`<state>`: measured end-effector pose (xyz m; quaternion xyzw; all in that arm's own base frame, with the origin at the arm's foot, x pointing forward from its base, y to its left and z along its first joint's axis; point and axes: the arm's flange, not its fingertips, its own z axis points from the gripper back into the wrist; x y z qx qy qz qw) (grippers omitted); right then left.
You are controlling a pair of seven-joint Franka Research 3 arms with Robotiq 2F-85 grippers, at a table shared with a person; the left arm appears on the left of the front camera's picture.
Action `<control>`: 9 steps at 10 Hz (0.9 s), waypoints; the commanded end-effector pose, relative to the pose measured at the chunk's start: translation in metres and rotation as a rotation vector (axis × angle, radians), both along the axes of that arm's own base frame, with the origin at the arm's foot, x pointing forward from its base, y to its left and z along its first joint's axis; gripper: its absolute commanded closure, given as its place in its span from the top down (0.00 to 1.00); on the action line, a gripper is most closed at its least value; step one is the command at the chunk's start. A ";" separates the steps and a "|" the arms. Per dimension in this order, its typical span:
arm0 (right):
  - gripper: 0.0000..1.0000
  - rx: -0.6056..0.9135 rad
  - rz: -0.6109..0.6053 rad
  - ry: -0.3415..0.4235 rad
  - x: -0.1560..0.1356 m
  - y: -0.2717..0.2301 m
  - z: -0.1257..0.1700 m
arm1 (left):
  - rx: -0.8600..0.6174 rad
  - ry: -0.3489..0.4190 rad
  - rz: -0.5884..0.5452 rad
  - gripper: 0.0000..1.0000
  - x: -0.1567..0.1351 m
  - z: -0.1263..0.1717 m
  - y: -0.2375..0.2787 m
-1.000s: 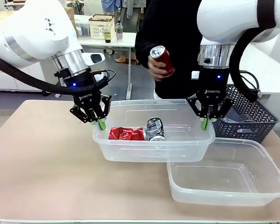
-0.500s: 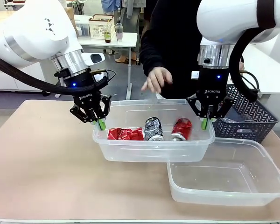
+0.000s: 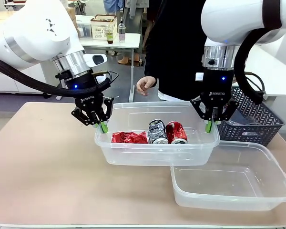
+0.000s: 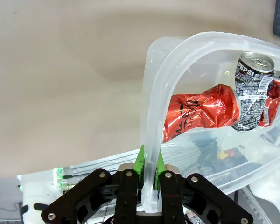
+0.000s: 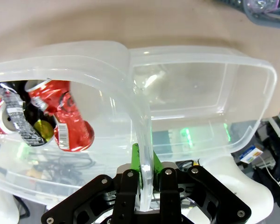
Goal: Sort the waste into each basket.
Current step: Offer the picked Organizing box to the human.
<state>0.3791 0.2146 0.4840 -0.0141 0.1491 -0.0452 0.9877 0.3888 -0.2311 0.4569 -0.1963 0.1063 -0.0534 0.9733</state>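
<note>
Am holding far tub [image 3: 152,144] by rim, left gripper [image 3: 102,126] and right gripper [image 3: 209,125] both clamped on it. Contents: three crushed cans [image 3: 176,132]. Near tub [image 3: 271,191] sitting empty. Judging sorting partly done.

The beige table [image 3: 43,167] carries a clear tub [image 3: 231,205] at lower right and a dark basket [image 3: 258,128] at the right edge.

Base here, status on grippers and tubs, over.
Left gripper shut on left rim of clear tub, right gripper shut on right rim. Three crushed cans inside; second tub empty. Far side: person's hand, not touching.
</note>
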 end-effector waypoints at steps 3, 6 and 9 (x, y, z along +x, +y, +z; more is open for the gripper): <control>0.06 0.004 0.004 0.009 0.002 0.002 0.005 | -0.005 -0.010 0.008 0.07 -0.003 0.003 0.002; 0.06 0.007 0.017 -0.024 0.054 0.006 0.026 | 0.042 -0.079 0.090 0.07 0.038 0.039 0.000; 0.06 0.058 0.013 0.011 0.112 0.007 0.036 | 0.049 -0.099 0.172 0.07 0.084 0.065 0.004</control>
